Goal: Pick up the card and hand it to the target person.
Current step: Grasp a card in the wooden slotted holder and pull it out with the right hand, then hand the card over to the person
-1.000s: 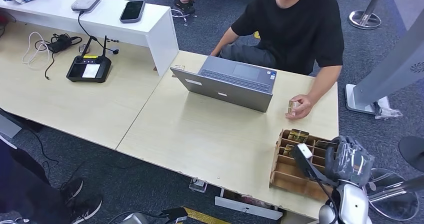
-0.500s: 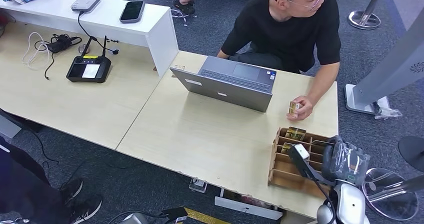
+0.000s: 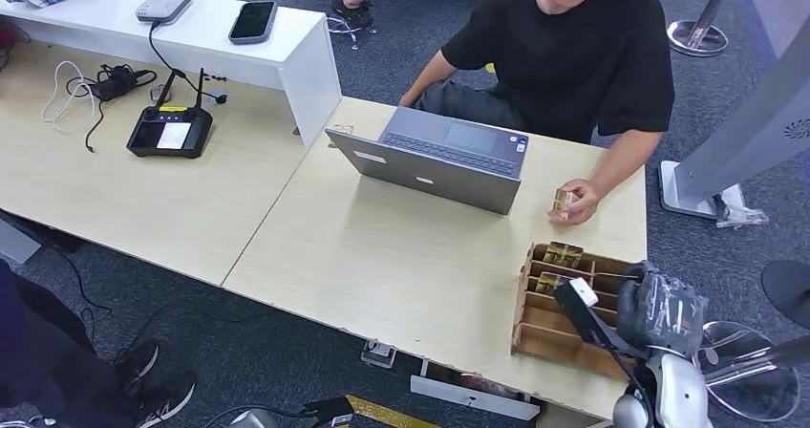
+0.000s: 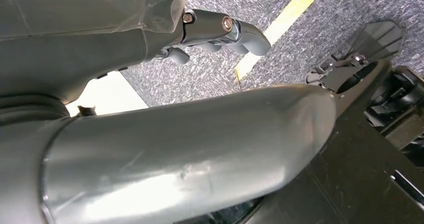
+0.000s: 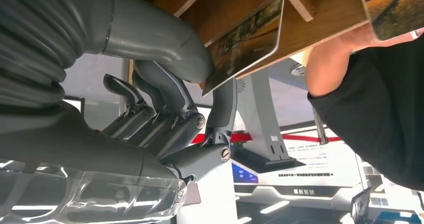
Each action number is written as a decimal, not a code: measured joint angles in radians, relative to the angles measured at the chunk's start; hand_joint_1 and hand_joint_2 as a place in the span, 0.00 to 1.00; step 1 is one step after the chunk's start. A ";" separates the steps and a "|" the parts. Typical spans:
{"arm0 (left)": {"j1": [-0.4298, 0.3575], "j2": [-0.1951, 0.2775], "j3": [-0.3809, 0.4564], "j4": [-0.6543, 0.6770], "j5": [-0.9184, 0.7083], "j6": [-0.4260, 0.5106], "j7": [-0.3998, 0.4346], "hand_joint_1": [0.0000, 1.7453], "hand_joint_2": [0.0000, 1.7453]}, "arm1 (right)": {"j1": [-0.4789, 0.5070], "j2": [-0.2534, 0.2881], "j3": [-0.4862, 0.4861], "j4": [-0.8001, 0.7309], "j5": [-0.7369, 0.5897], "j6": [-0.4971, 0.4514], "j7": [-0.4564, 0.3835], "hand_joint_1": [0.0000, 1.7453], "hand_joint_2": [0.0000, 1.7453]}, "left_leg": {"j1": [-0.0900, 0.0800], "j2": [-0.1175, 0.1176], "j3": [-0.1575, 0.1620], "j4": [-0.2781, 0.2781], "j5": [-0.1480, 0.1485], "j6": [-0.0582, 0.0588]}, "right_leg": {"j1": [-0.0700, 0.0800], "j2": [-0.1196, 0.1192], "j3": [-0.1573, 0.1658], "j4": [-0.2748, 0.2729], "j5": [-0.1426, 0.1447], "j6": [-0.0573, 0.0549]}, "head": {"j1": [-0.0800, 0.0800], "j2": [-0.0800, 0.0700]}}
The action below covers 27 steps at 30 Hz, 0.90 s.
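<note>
From the head view the right hand [image 3: 662, 310] sits over the wooden rack [image 3: 554, 306] on the tabletop [image 3: 401, 246], where cards stand upright in slots for plucking; the right wrist view adds its thumb and finger pinching one card [image 5: 245, 43], while the left hand [image 4: 220, 31] hangs slack, gripping nothing.

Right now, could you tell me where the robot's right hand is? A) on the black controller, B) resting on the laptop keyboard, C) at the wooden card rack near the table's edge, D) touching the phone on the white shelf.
C: the right hand is at the wooden card rack, its thumb and a finger at the edge of a card standing in a slot.
</note>
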 joint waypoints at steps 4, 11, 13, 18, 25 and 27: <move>0.002 0.003 0.000 0.000 0.001 0.000 0.000 0.00 0.00 | 0.014 -0.007 0.000 -0.026 -0.004 0.002 -0.001 0.98 1.00 | 0.000 0.000 0.000 0.000 0.000 0.000 | 0.000 0.000 0.000 0.000 0.000 0.000 | 0.000 0.000; 0.004 0.003 0.000 0.000 0.001 -0.002 0.000 0.00 0.00 | 0.035 -0.018 0.000 -0.070 -0.076 0.013 -0.021 0.99 1.00 | 0.000 0.000 0.000 0.000 0.000 0.000 | 0.000 0.000 0.000 0.000 0.000 0.000 | 0.000 0.000; 0.004 0.003 0.000 0.000 0.001 -0.004 0.000 0.00 0.00 | 0.049 -0.024 -0.001 -0.097 -0.105 0.021 -0.032 0.99 1.00 | 0.000 0.000 0.000 0.000 0.000 0.000 | 0.000 0.000 0.000 0.000 0.000 0.000 | 0.000 0.000; 0.004 0.004 0.000 0.000 0.001 -0.004 0.000 0.00 0.00 | 0.060 -0.029 -0.001 -0.120 -0.124 0.028 -0.041 1.00 1.00 | 0.000 0.000 0.000 0.000 0.000 0.000 | 0.000 0.000 0.000 0.000 0.000 0.000 | 0.000 0.000; 0.005 0.006 0.000 0.000 0.002 -0.004 -0.001 0.00 0.00 | 0.120 -0.064 -0.005 -0.263 -0.246 0.051 -0.088 1.00 1.00 | 0.000 0.000 0.000 0.000 0.000 0.000 | 0.000 0.000 0.000 0.000 0.000 0.000 | 0.000 0.000; 0.005 0.007 0.000 0.000 0.004 -0.004 -0.001 0.00 0.00 | 0.126 -0.067 -0.005 -0.283 -0.266 0.053 -0.095 1.00 1.00 | 0.000 0.000 0.000 0.000 0.000 0.000 | 0.000 0.000 0.000 0.000 0.000 0.000 | 0.000 0.000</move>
